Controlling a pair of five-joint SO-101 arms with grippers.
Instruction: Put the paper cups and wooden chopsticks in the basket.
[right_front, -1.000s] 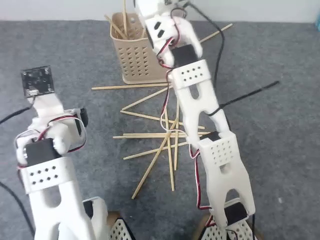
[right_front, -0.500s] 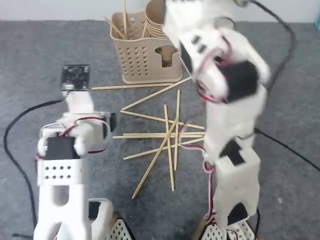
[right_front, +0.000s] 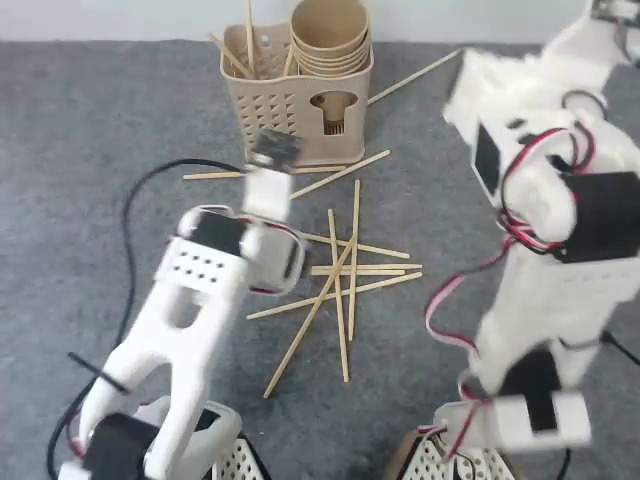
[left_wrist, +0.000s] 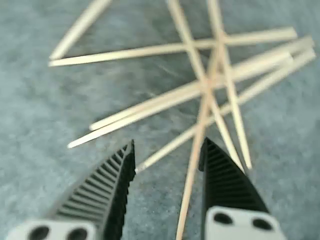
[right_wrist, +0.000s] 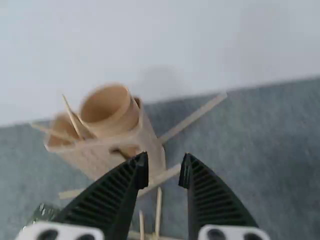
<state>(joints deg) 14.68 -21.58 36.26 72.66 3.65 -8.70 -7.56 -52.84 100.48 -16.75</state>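
Basket: beige perforated plastic basket (right_front: 290, 120), upright at the far side of the grey felt-covered desk (right_front: 90, 150).
Cups: stack of tan paper cups (right_front: 329, 35), nested mouth-up inside the basket's right half.
Standing sticks: a few thin wooden chopsticks (right_front: 247, 40), tilted inside the basket, beside the cups.
Loose heap: crossed pale wooden chopsticks (right_front: 340, 270), flat on the desk in front of the basket.
Stray stick: single wooden chopstick (right_front: 415, 75), aslant on the desk just behind the basket's right side.
Left arm: white left arm (right_front: 200, 300), in front of the basket, over the heap's left edge.
Left jaws: part open, low over the heap, one chopstick (left_wrist: 192, 170) running between them, not pinched.
Right arm: white right arm (right_front: 560, 200), raised well to the right of the basket.
Right jaws: slightly parted, nothing between them, pointed towards the basket.
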